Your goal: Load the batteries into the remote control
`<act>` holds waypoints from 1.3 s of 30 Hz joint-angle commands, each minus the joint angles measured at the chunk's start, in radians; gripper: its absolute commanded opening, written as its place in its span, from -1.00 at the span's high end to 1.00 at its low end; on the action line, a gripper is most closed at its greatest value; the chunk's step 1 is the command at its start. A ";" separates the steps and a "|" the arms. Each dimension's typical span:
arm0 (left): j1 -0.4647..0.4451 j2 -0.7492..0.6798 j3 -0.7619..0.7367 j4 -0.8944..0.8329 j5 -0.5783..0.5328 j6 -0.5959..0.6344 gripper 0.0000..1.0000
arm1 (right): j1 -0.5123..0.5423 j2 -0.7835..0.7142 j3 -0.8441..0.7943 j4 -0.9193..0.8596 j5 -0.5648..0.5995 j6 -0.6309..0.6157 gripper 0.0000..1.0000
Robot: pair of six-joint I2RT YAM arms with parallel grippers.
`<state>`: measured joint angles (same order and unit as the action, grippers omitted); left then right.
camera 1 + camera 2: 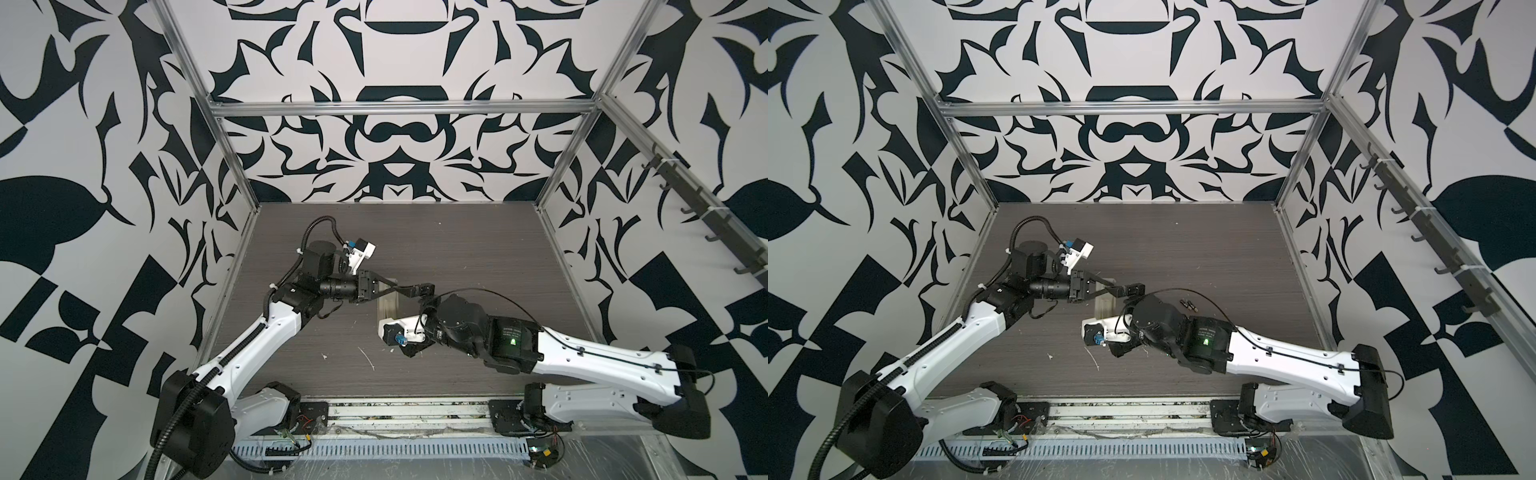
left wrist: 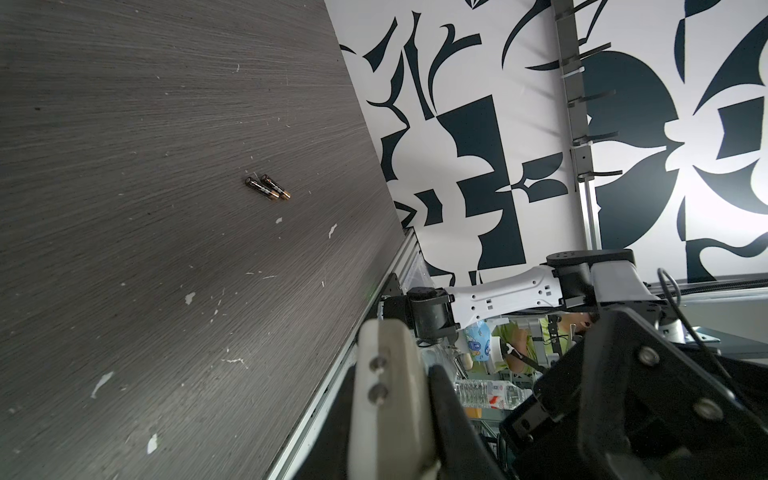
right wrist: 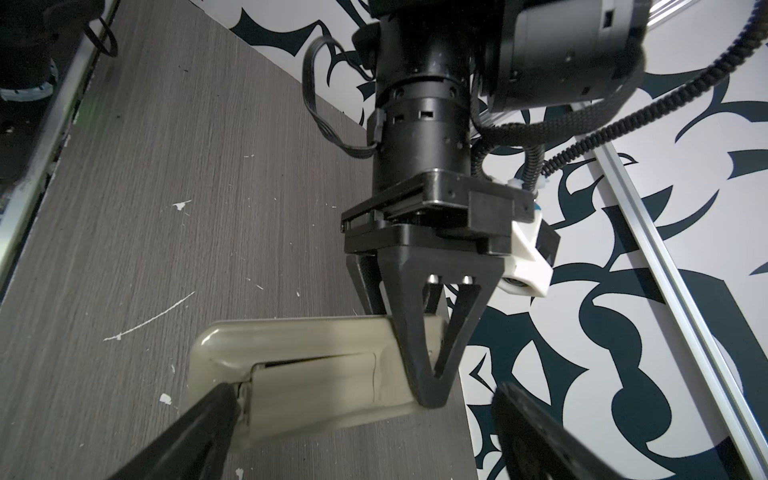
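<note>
— Left gripper (image 3: 432, 390)?
— Clamped shut on one end of the remote control (image 3: 299, 338), whose length runs away from the robot.
— Right gripper (image 3: 365, 399)?
— Spread wide, one fingertip (image 3: 220, 405) at the cover (image 3: 316, 382) edge.
— The batteries (image 1: 1188, 305)?
— On the table (image 2: 124, 208), side by side, further right. That arm's nearer.

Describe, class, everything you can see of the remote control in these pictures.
The remote control is a slim, off-white plastic slab with rounded corners. It is held back-up, well above the grey wood-grain table, and no buttons show. Its battery cover is in place, with a thin dark gap along one long edge. The left tool is clamped across one end. One fingertip of the open right tool touches the cover's other end.
</note>
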<state>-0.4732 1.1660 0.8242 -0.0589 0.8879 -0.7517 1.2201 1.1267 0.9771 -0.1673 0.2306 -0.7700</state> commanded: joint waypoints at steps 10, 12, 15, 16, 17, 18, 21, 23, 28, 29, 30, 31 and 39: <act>-0.006 -0.019 0.019 -0.016 0.036 -0.002 1.00 | -0.002 0.009 0.020 0.003 -0.007 0.006 -0.99; -0.007 -0.017 0.020 -0.015 0.036 -0.002 1.00 | -0.001 0.009 0.018 0.003 -0.008 0.006 -0.99; -0.004 -0.017 0.023 -0.015 0.036 -0.002 1.00 | -0.001 0.012 0.021 -0.003 -0.008 0.006 -0.99; -0.004 -0.018 0.023 -0.015 0.036 -0.003 1.00 | -0.001 0.012 0.023 -0.005 -0.010 0.006 -0.99; -0.002 -0.019 0.022 -0.015 0.035 -0.002 1.00 | -0.001 0.013 0.022 -0.005 -0.013 0.007 -0.99; -0.001 -0.019 0.021 -0.015 0.034 -0.003 1.00 | -0.001 0.013 0.023 -0.005 -0.014 0.007 -0.99; 0.002 -0.021 0.021 -0.016 0.031 -0.004 1.00 | -0.001 0.010 0.024 -0.004 -0.020 0.011 -0.99; 0.005 -0.024 0.020 -0.016 0.024 -0.004 1.00 | -0.001 0.008 0.025 -0.006 -0.025 0.012 -0.99; 0.008 -0.024 0.023 -0.015 0.019 -0.006 1.00 | 0.001 0.010 0.026 -0.011 -0.025 0.012 -0.99; 0.007 -0.024 0.024 -0.015 0.019 -0.006 1.00 | 0.001 0.009 0.026 -0.011 -0.025 0.013 -0.99; 0.007 -0.024 0.024 -0.016 0.020 -0.004 1.00 | 0.001 0.008 0.026 -0.012 -0.025 0.012 -0.99; 0.010 -0.024 0.021 -0.015 0.019 -0.006 1.00 | 0.002 0.008 0.026 -0.011 -0.023 0.012 -0.99; 0.009 -0.025 0.020 -0.015 0.019 -0.005 1.00 | 0.003 -0.005 0.025 0.003 -0.005 0.014 -0.99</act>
<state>-0.4694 1.1660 0.8246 -0.0719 0.8940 -0.7525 1.2198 1.1397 0.9775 -0.1715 0.2104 -0.7662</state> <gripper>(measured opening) 0.249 0.994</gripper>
